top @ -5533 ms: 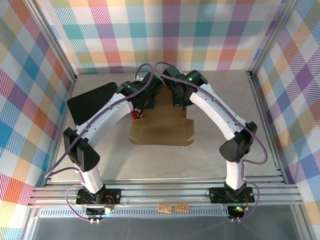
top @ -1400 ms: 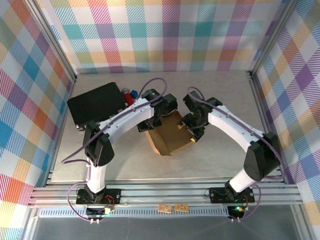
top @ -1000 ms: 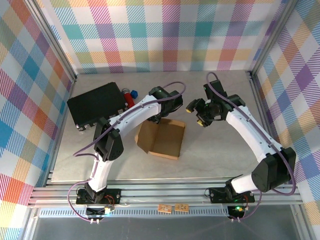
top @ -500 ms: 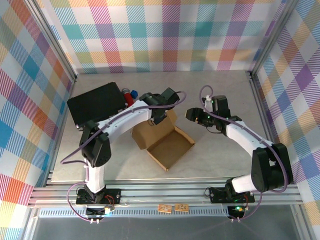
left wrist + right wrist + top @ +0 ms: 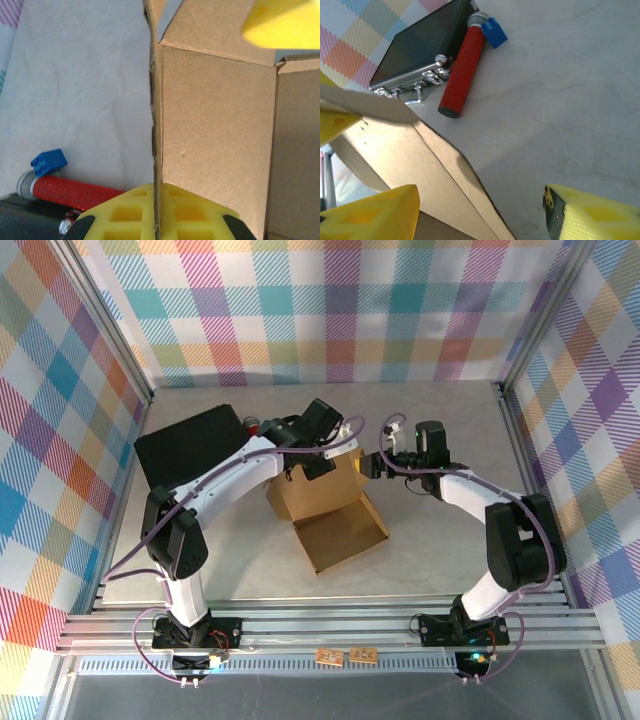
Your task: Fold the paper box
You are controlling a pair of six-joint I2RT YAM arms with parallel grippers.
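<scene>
Pinching an upright wall of the paper box (image 5: 330, 505), the left gripper (image 5: 156, 220) presses its fingers together on the cardboard edge. The half-formed box stands just right of the black case (image 5: 190, 445). Farther right of the case, the right gripper (image 5: 480, 210) has its fingers spread, a cardboard edge between them.

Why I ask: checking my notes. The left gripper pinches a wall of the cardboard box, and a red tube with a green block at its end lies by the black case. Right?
No: the block at the end of the red tube is blue, not green, as the right wrist view shows. The rest holds: left gripper pinching the cardboard box, tube by the black case.
</scene>
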